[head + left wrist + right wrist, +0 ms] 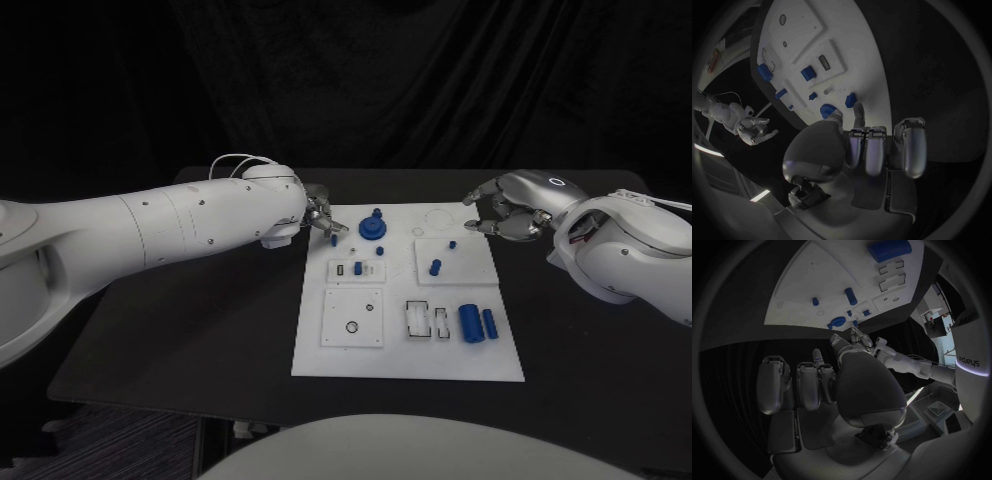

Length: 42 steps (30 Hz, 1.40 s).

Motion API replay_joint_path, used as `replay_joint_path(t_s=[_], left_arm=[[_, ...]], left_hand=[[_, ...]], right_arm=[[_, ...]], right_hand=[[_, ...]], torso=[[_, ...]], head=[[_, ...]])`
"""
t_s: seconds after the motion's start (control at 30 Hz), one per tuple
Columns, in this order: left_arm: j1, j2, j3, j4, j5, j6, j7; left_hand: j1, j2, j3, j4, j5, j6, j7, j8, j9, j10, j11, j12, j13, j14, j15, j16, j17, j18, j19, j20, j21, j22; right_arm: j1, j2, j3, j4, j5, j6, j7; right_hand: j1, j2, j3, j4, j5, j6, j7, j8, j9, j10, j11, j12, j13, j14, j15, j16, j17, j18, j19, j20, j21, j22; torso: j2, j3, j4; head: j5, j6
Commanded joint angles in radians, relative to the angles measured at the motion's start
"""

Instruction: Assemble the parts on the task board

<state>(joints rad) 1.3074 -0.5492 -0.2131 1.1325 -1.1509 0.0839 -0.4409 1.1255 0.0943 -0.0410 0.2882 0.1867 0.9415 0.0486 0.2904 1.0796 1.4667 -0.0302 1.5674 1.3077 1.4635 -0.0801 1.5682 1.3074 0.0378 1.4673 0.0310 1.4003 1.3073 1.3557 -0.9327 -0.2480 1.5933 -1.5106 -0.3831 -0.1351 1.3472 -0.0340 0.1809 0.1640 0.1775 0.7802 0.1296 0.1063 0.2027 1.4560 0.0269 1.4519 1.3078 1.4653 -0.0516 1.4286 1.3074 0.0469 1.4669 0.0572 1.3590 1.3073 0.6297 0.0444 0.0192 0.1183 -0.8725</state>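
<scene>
Left hand (315,218) sits at the white task board's (407,350) ten o'clock corner, with a small blue peg (335,240) standing just below its empty fingertips. Right hand (505,210) hovers off the board's two o'clock corner over the black surface (188,330), fingers curled in around nothing. On the board, a round blue knob (374,227) stands near twelve o'clock, a blue pin (436,267) stands right of centre, and two blue cylinders (479,323) lie toward four o'clock.
</scene>
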Motion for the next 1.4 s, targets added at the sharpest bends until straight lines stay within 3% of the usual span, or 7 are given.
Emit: replay_joint_path(t_s=[0.03, 0.97, 1.27, 1.4], left_arm=[[-0.002, 0.003, 0.001, -0.001, 0.007, 0.019, 0.006], [-0.014, 0.009, 0.001, -0.008, 0.007, 0.031, -0.009], [-0.016, 0.009, 0.001, -0.01, 0.042, 0.018, -0.013], [-0.017, 0.009, 0.001, -0.009, 0.049, 0.017, -0.012]], left_hand=[[0.017, -0.004, 0.001, -0.007, 0.011, 0.01, -0.001, -0.01, -0.002, 0.104, 0.007, 0.003, 0.263, 0.107, 0.006, 0.003, 0.263, 0.0, 0.045, 0.005, -0.004, 0.213], [0.059, -0.003, 0.016, -0.008, 0.089, 0.028, -0.004, -0.034, -0.007, 0.104, 0.005, 0.003, 0.263, 0.107, 0.005, 0.003, 0.263, 0.002, 0.041, 0.005, -0.012, 0.211], [0.086, -0.009, 0.037, -0.01, 0.181, 0.037, -0.007, -0.047, -0.004, 0.104, 0.002, 0.003, 0.263, 0.107, 0.003, 0.003, 0.263, 0.004, 0.036, 0.003, -0.023, 0.208], [0.109, -0.018, 0.059, -0.015, 0.247, 0.04, -0.01, -0.053, 0.0, 0.104, 0.0, 0.003, 0.263, 0.107, 0.001, 0.003, 0.263, 0.005, 0.034, 0.002, -0.026, 0.207]], right_arm=[[-0.002, 0.0, 0.001, 0.002, -0.003, 0.006, -0.007], [-0.002, 0.002, 0.001, 0.002, -0.003, 0.016, -0.006], [-0.002, 0.001, 0.001, 0.003, -0.003, 0.011, -0.008], [-0.002, 0.001, 0.001, 0.002, -0.003, 0.014, -0.01]], right_hand=[[0.0, 0.006, 0.003, 0.003, 0.006, 0.007, 0.001, -0.004, -0.001, -0.006, 0.002, -0.003, 0.097, 0.061, 0.009, -0.003, 0.045, 0.003, 0.023, 0.007, -0.007, 0.197], [0.001, 0.006, 0.004, 0.002, 0.007, 0.007, 0.001, -0.005, -0.002, -0.007, 0.002, -0.004, 0.097, 0.061, 0.009, -0.004, 0.044, 0.004, 0.022, 0.007, -0.009, 0.196], [0.002, 0.007, 0.004, 0.002, 0.008, 0.007, 0.002, -0.006, -0.003, -0.006, 0.003, -0.003, 0.097, 0.06, 0.009, -0.005, 0.042, 0.004, 0.021, 0.007, -0.01, 0.196], [0.003, 0.007, 0.005, 0.002, 0.008, 0.008, 0.002, -0.006, -0.004, -0.006, 0.003, -0.003, 0.097, 0.06, 0.009, -0.006, 0.041, 0.004, 0.021, 0.008, -0.011, 0.196]], torso=[[0.0, -0.0003, 0.0013], [-0.001, -0.0007, -0.0006], [-0.001, -0.0002, -0.0007], [0.0, -0.0002, 0.0]], head=[[-0.002, 0.0], [-0.002, 0.0], [-0.002, 0.0], [-0.003, 0.0]])
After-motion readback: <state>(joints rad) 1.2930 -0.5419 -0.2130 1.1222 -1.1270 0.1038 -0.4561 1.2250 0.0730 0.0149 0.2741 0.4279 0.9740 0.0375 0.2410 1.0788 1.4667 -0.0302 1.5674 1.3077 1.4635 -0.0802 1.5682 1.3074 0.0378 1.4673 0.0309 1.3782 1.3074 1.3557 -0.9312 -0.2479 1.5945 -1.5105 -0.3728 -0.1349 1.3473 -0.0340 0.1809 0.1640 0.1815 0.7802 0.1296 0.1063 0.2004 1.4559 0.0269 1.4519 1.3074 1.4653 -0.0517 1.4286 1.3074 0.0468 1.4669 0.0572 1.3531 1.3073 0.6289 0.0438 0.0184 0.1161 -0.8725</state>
